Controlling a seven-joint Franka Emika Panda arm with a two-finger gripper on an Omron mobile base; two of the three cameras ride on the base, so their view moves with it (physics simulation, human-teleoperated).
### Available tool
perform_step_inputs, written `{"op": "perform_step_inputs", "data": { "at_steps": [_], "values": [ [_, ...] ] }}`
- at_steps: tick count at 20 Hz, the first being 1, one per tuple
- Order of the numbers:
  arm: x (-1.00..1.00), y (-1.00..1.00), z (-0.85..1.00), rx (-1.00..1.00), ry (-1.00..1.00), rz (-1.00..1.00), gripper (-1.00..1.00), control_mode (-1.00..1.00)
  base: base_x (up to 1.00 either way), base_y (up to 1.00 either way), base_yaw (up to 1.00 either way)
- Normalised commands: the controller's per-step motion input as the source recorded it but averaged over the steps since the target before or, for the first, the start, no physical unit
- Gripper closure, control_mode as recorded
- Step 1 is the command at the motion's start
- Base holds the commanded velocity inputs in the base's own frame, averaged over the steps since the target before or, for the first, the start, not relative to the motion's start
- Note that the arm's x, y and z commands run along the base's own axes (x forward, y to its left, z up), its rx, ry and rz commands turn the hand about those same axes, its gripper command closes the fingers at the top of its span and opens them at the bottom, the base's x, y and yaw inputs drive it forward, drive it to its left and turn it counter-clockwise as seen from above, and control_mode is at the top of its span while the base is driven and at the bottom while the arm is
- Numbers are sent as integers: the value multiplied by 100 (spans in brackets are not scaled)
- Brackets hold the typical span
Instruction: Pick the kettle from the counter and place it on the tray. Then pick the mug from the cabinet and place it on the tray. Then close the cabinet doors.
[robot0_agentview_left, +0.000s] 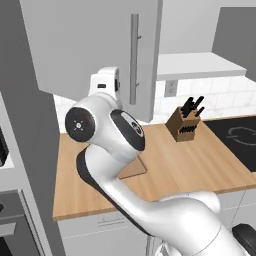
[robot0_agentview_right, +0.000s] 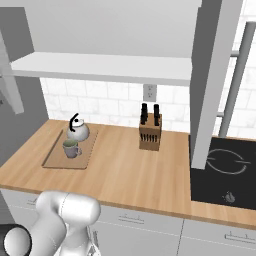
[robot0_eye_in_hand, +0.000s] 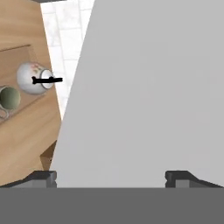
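Observation:
The whitish kettle (robot0_agentview_right: 77, 131) with its black handle and the grey-green mug (robot0_agentview_right: 71, 148) both stand on the wooden tray (robot0_agentview_right: 55, 159) at the left of the counter (robot0_agentview_right: 125, 175). The hand view looks down on the kettle (robot0_eye_in_hand: 30, 78), the mug (robot0_eye_in_hand: 9, 98) and the tray (robot0_eye_in_hand: 17, 59). My gripper (robot0_eye_in_hand: 113, 177) is open, its fingertips (robot0_eye_in_hand: 43, 177) wide apart, right against a flat grey cabinet door (robot0_eye_in_hand: 153, 87). Both cabinet doors stand open: the left door (robot0_agentview_left: 95, 45) with its bar handle (robot0_agentview_left: 134, 57), the right door (robot0_agentview_right: 212, 85) edge-on. The white cabinet shelf (robot0_agentview_right: 105, 67) is bare.
A knife block (robot0_agentview_right: 150, 131) stands at the back of the counter near a wall socket (robot0_agentview_right: 149, 92). A black cooktop (robot0_agentview_right: 225, 170) lies at the right. White drawers (robot0_agentview_right: 130, 225) run below the counter's front edge. A tall grey unit (robot0_agentview_left: 20, 150) flanks the left.

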Motion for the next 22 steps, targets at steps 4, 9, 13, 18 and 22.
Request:
{"op": "perform_step_inputs", "data": {
  "at_steps": [4, 9, 13, 18, 22],
  "values": [
    [75, -63, -7, 0, 0, 0, -100, -100, 0, 0, 0],
    [76, -59, 0, 3, 0, 0, -100, -100, 0, 0, 0],
    [73, -42, 0, 6, 0, 0, -100, -100, 0, 0, 0],
    [73, -38, -3, 3, 1, 0, -100, -100, 0, 0, 0],
    [73, -39, -8, 0, 3, 0, -100, -100, 0, 0, 0]
  ]
}}
